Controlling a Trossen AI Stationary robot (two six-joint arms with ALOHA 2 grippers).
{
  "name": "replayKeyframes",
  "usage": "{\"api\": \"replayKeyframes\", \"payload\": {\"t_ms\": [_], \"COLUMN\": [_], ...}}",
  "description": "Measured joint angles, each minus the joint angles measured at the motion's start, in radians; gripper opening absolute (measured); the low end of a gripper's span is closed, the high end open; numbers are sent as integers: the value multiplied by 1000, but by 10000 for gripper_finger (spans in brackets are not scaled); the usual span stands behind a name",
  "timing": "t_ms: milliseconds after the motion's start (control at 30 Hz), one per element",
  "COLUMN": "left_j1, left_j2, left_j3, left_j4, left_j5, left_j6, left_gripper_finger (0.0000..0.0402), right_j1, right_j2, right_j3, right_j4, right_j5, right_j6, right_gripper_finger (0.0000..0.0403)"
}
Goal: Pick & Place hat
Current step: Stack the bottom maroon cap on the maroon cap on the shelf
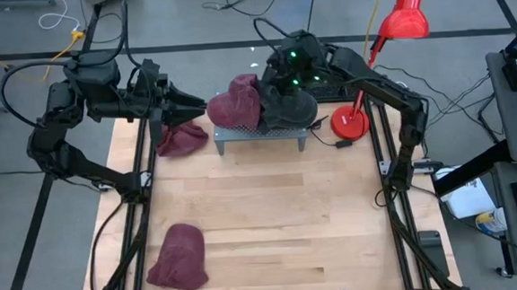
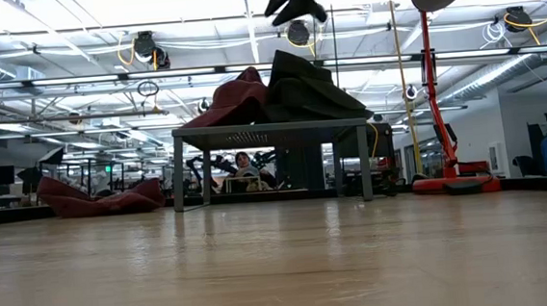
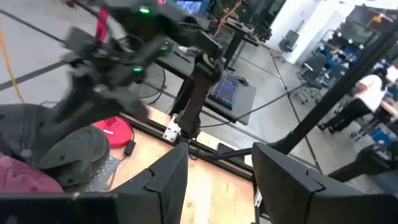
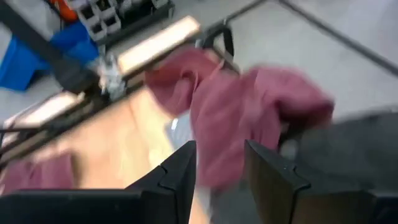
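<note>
Above a small metal stand already stacked with a maroon hat and dark hat, right hand spread, empty; left hand likewise spread, waiting near another maroon hat on the table.

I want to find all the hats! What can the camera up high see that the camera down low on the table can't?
Only the high view shows the maroon hat lying alone near the table's front edge, plus both whole arms, with the left gripper and the right gripper up by the rack.

Only the low view shows the room behind, the ceiling lights, and the open space under the rack.

Both show the metal rack with a maroon hat and a dark hat piled on it, another maroon hat beside it, and the red lamp.
</note>
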Motion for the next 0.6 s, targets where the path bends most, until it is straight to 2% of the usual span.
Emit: {"api": "replayKeyframes", "payload": {"t_ms": [200, 600], "left_j1": [0, 0], "left_j2": [6, 6], "left_j3": [0, 0], "left_j4": [-7, -75], "left_j5": [-19, -26], "left_j6": [-31, -112], "left_gripper_finger": [184, 184], "right_j1": [91, 324], "right_j2": [-77, -193], "right_j3": [0, 0], "right_j4": [-112, -146], "right_j5": [4, 129], "right_j6": [11, 34], "right_gripper_finger": [128, 126]}}
